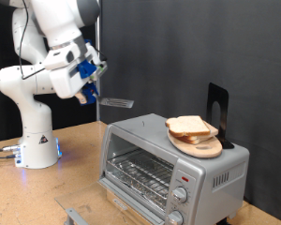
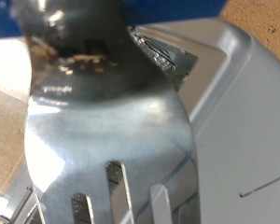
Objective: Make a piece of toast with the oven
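Observation:
The silver oven stands at the exterior view's lower right, its wire rack visible and its glass door folded down in front. On the oven's top, pale slices of toast bread rest on a round wooden plate. My gripper hovers up and to the exterior view's left of the oven, shut on the handle of a flat metal spatula that points toward the bread. In the wrist view the slotted spatula fills the picture, with the oven's grey shell behind it.
A black stand rises behind the plate on the oven. The arm's white base sits on the wooden tabletop at the exterior view's left. Two round knobs are on the oven's front right.

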